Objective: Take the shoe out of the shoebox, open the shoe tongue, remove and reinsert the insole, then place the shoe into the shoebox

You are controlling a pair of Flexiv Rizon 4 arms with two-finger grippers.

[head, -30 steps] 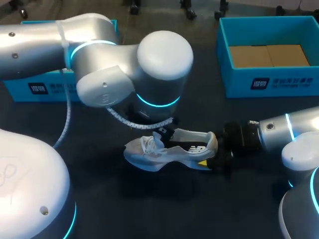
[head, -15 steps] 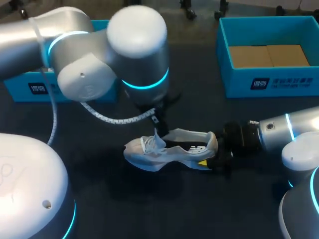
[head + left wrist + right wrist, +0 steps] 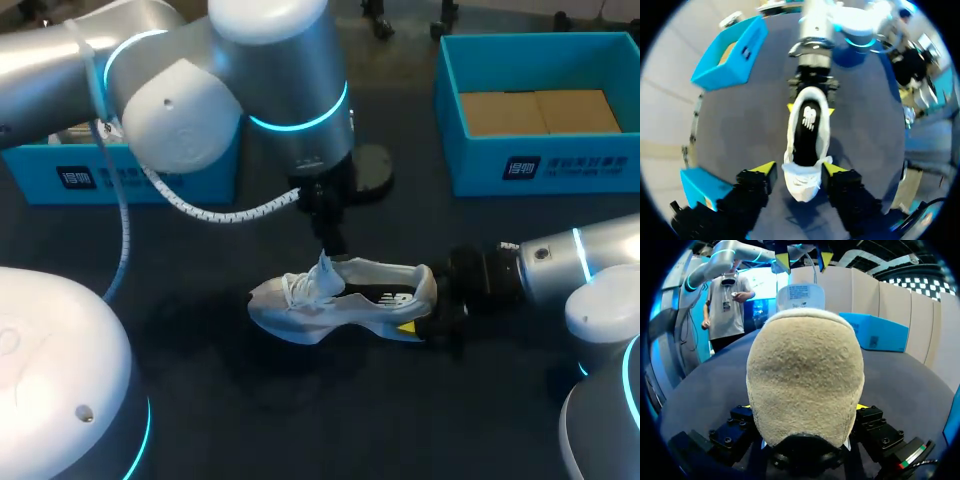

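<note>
The left end effector (image 3: 798,171) hangs above the front of the white mesh running shoe with a black lining (image 3: 340,300). Its two yellow-tipped fingers are spread wide, one to each side of the laces, and neither grips anything. The white padded tongue (image 3: 800,296) stands up just beneath them.

The right end effector (image 3: 811,108) is clamped on the shoe's heel, with one yellow tip pressed against each side. From its own wrist view the fuzzy beige heel fills the space between the fingers. The shoe stands upright on the dark matte surface (image 3: 200,350), toe towards the left arm.

Well apart from it, at the far right corner, stands the open bright blue cardboard shoebox (image 3: 540,165) with brown card in its bottom. A second blue box (image 3: 60,175) sits at the far left, partly behind the left arm.

A second ago the left arm's large joint hung low over the shoe. Since then it has drawn up and back, and the tongue now stands higher. The shoe and the right arm have not shifted.
</note>
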